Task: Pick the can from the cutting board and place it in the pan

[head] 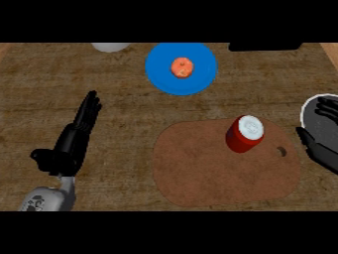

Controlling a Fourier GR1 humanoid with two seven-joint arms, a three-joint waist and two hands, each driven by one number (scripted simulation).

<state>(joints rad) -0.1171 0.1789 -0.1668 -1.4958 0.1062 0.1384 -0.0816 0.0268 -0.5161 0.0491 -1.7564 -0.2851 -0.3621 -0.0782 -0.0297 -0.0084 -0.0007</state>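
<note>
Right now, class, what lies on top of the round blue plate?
On the round blue plate lies one small orange fruit-like object, near the plate's middle. Nothing else shows on it. The patch of plate beneath that object is covered and cannot be seen.

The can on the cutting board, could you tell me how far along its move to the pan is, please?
Nothing looks done yet: the red can stands upright on the brown cutting board. In hand: the right hand is open beside the board, over the pan, not touching the can. The left hand rests open at the left. Left: grasping, lifting and placing it in the pan.
</note>
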